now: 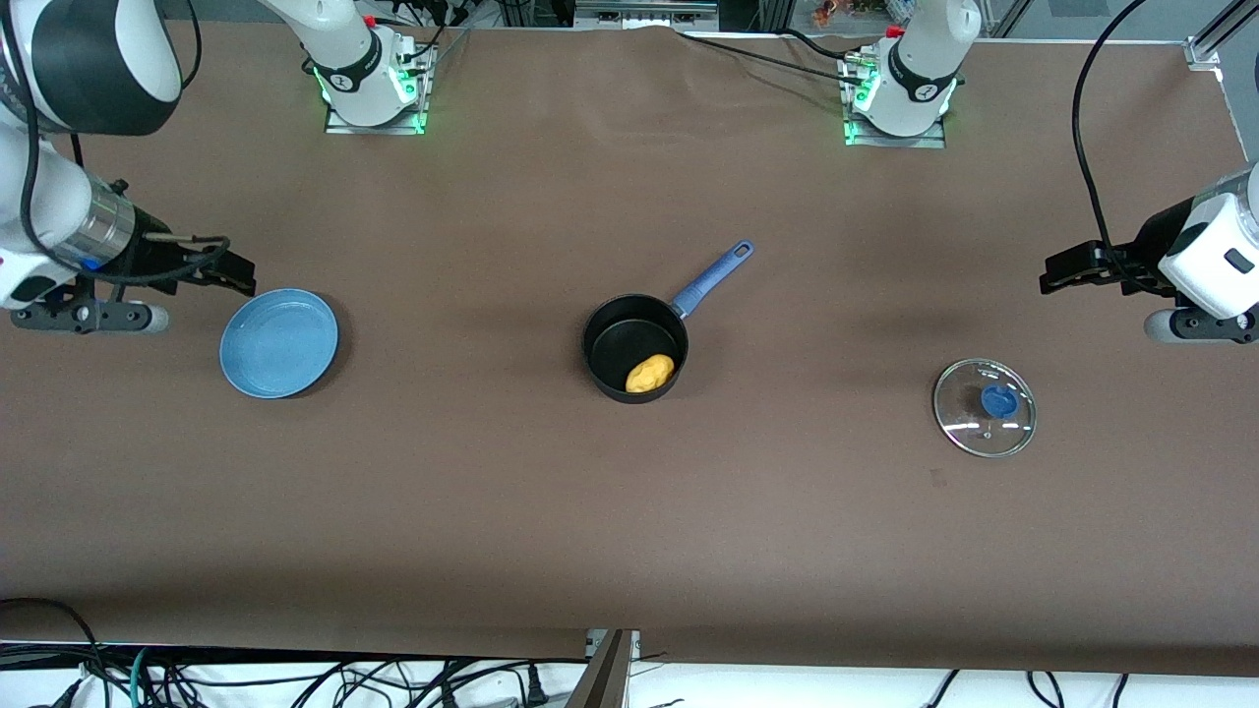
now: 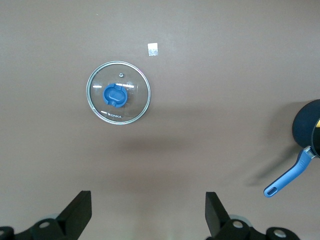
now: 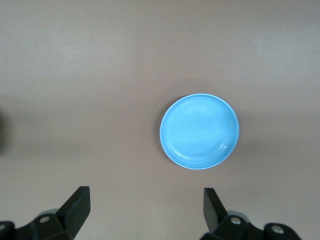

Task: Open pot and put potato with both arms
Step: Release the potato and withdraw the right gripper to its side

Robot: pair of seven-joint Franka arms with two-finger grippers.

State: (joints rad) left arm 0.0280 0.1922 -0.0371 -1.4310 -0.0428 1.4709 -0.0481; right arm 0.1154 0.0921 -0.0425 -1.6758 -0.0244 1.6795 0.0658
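Observation:
The black pot [image 1: 634,339] stands open mid-table, its blue handle [image 1: 710,278] pointing toward the left arm's base. The yellow-orange potato [image 1: 649,373] lies inside the pot. The glass lid [image 1: 985,406] with its blue knob lies flat on the table toward the left arm's end; it also shows in the left wrist view [image 2: 118,92]. My left gripper [image 1: 1057,275] hangs open and empty over bare table beside the lid [image 2: 148,212]. My right gripper [image 1: 241,275] hangs open and empty over the table at the plate's edge [image 3: 146,210].
A flat blue plate [image 1: 279,342] lies empty toward the right arm's end of the table and shows in the right wrist view [image 3: 199,131]. The pot's rim [image 2: 306,125] and handle [image 2: 290,175] show at the edge of the left wrist view. Brown cloth covers the table.

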